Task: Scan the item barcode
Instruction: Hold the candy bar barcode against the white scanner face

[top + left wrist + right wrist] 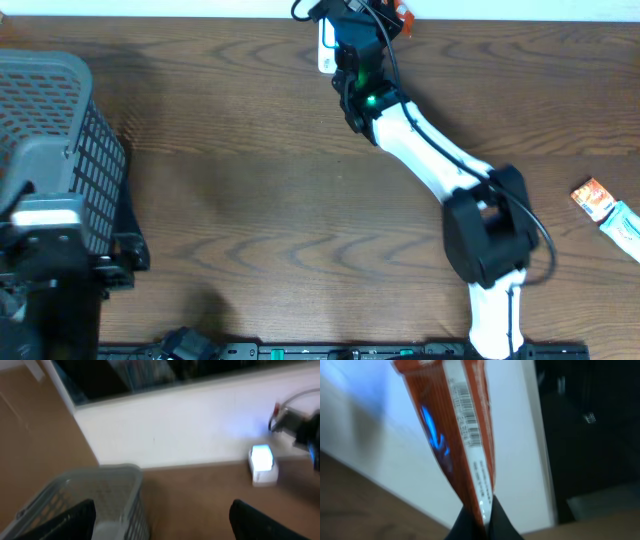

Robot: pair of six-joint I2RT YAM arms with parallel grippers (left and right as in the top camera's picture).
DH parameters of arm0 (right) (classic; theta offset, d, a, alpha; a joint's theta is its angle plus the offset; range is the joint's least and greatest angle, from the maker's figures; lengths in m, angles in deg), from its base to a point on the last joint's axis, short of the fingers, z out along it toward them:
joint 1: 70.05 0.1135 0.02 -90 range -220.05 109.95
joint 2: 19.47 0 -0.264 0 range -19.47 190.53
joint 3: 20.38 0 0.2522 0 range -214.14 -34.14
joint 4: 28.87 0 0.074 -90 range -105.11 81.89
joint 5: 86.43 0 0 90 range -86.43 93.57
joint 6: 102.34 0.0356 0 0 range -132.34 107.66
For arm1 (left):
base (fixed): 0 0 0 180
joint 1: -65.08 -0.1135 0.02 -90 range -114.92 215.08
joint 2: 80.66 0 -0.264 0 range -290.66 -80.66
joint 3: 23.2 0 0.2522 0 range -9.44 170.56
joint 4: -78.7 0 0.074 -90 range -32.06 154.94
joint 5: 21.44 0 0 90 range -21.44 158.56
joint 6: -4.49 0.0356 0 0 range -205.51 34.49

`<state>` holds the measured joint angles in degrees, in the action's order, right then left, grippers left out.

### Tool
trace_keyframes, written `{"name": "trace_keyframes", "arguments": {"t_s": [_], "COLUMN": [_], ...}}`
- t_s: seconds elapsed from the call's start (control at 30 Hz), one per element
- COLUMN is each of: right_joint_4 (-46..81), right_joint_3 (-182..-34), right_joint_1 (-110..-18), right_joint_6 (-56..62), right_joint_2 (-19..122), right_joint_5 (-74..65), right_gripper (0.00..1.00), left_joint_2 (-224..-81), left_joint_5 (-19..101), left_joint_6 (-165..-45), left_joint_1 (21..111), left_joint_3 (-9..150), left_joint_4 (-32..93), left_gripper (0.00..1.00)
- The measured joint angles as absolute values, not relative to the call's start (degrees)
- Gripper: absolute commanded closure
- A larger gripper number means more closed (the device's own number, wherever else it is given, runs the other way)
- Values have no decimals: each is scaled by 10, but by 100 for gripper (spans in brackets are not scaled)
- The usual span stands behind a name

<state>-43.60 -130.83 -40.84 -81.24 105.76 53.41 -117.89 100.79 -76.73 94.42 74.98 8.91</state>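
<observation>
An orange packet [457,425] with a white strip carrying a barcode [466,415] stands upright in the right wrist view, with a blue glow on its face. My right gripper [482,517] is shut on the packet's lower end. Overhead, the right arm reaches to the table's far edge, and the orange packet [403,16] shows to the right of the white scanner [327,45]. The left wrist view shows the scanner [262,464] lit blue against the white wall. My left gripper [162,522] is open and holds nothing.
A grey mesh basket [55,150] stands at the left, and its rim [95,480] lies just under the left gripper. Two more packets, one orange and white [594,198] and one pale [624,228], lie at the table's right edge.
</observation>
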Motion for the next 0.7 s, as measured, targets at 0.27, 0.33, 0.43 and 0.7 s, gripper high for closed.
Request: {"name": "trace_keyframes", "arguments": {"t_s": [0.27,0.33,0.43,0.7], "right_joint_4": [-573,-584,-602,-610], "right_joint_3": [-1305,-1305,-1305,-1305], "right_joint_1": [-424,-424,-424,-424], "right_joint_6": [-1054,-1091,-1126,-1192], "right_joint_2": [1180,1194,1209,1247], "right_joint_5": [512,502,479,450], "right_gripper": [99,99,99,99], "left_joint_2": [-1179,-1179,-1179,-1179], "left_joint_5": [1005,1006,1006,1006], "left_joint_6": [-768,-767,-767,-767], "left_joint_1": [944,944,944,944], "left_joint_3": [749,749,749,749], "left_joint_4": [-117,-158,-209,-247], "left_gripper": [14,14,14,14]}}
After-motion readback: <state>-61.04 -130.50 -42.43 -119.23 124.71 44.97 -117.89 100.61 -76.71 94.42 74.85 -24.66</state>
